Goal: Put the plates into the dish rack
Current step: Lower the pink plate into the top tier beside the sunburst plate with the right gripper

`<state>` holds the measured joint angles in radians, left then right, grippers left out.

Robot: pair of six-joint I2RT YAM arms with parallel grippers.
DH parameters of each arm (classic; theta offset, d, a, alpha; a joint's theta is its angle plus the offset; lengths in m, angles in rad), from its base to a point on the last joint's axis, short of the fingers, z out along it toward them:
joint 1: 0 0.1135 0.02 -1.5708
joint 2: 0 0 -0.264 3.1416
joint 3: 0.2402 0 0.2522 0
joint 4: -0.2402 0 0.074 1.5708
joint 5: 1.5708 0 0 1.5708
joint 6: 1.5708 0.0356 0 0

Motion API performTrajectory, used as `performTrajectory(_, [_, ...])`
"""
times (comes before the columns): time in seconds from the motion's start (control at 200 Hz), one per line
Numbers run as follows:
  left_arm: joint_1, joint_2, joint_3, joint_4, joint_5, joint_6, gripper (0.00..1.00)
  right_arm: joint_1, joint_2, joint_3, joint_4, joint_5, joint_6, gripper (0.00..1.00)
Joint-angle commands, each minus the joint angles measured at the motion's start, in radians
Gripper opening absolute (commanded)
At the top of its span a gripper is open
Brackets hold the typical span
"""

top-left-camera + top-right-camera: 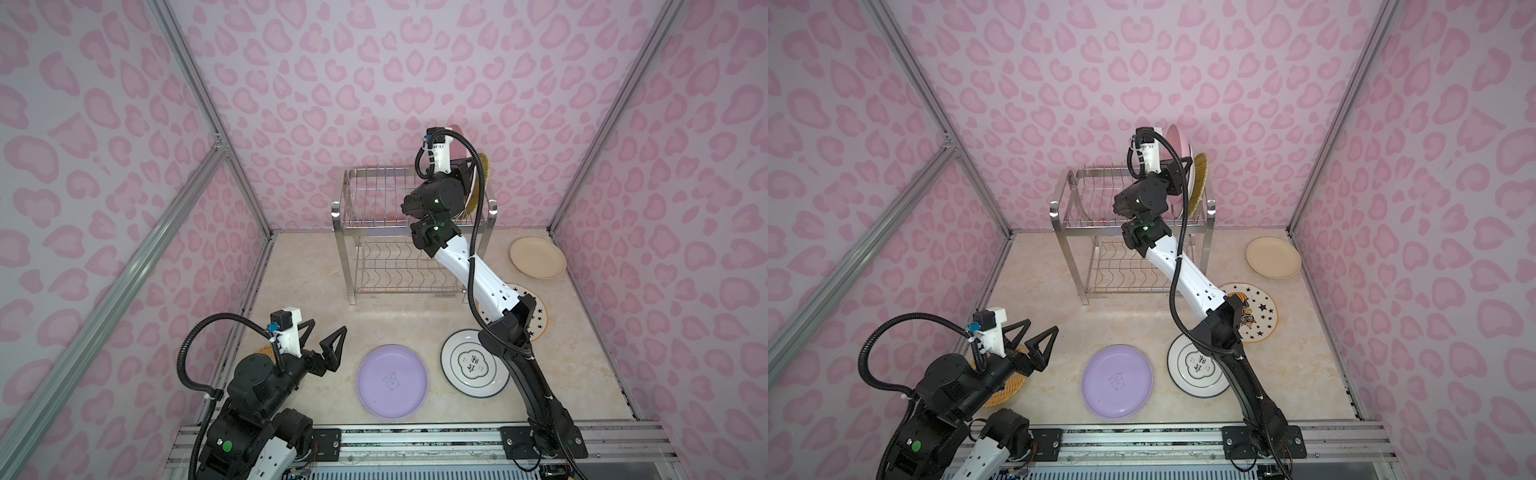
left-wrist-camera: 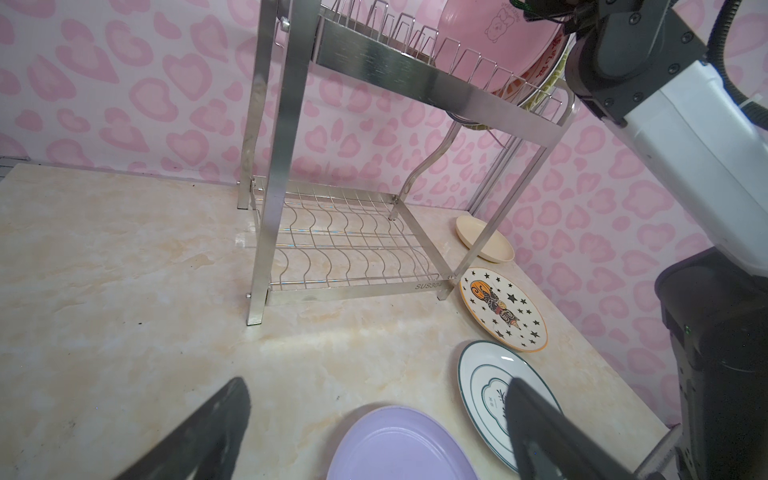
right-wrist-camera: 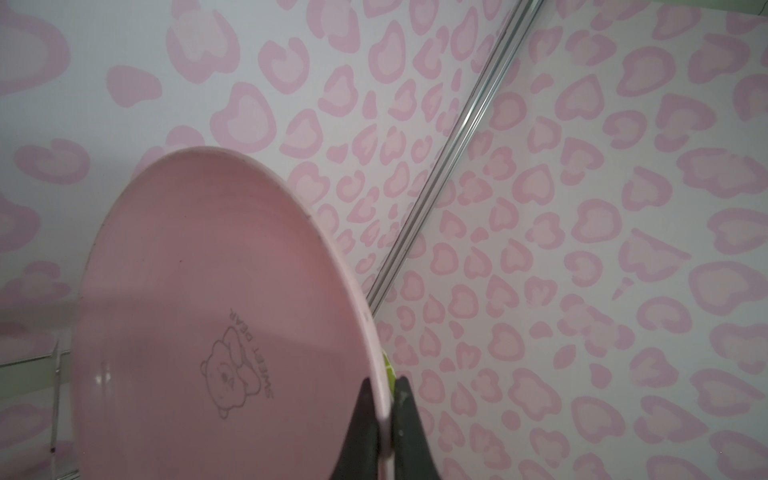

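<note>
Pinching the pink plate [image 3: 216, 316] by its rim: right gripper [image 3: 383, 380], fingers pressed onto it from either side. Held on edge at the right end of the dish rack [image 1: 374, 227], upper tier, rim running up and down, hollow face with its bear print turned along the rack toward the bare prongs. Lower rim down among the prongs in the left wrist view; seated or not, cannot tell. Just to its right in a top view, also on edge: a white plate [image 1: 1192, 183] and the yellow striped plate [image 1: 1201, 178], both largely covered by the pink one and the arm. Hovering above the table [image 1: 299, 291] at near left: left gripper [image 1: 326, 328], fingers spread wide, nothing between them. Lying flat, face up: lilac plate [image 1: 392, 380]; ring-emblem plate [image 1: 465, 365] and star plate [image 1: 1260, 309], each partly under the right arm; cream plate [image 1: 538, 257] toward the far right corner. Almost wholly hidden beneath the left arm: orange woven plate [image 1: 1007, 390].
</note>
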<state>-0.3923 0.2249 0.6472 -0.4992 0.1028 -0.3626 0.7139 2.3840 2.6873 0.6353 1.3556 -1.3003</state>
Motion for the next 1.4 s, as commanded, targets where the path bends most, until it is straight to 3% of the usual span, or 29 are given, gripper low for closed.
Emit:
performTrajectory(0.0, [0.007,-0.004,-0.002,0.042,0.02,0.01,0.97,0.0,0.023,-0.006,-0.035,0.034,0.008,0.0])
performTrajectory(0.32, [0.022,-0.004,-0.003,0.045,0.034,0.01,0.97,0.015,0.012,-0.004,-0.081,0.062,0.06,0.0])
performTrajectory(0.515, [0.03,-0.003,-0.004,0.047,0.04,0.01,0.97,0.033,0.015,-0.006,-0.082,0.063,0.055,0.12])
performTrajectory(0.905, [0.038,-0.003,-0.004,0.048,0.048,0.01,0.97,0.038,0.012,-0.006,-0.042,0.082,0.036,0.15])
performTrajectory(1.1, [0.042,-0.001,-0.006,0.05,0.052,0.01,0.97,0.056,-0.002,-0.011,-0.005,0.073,0.008,0.4])
performTrajectory(1.4, [0.047,0.003,-0.004,0.05,0.058,0.01,0.97,0.074,-0.023,-0.013,-0.041,0.064,0.05,0.41])
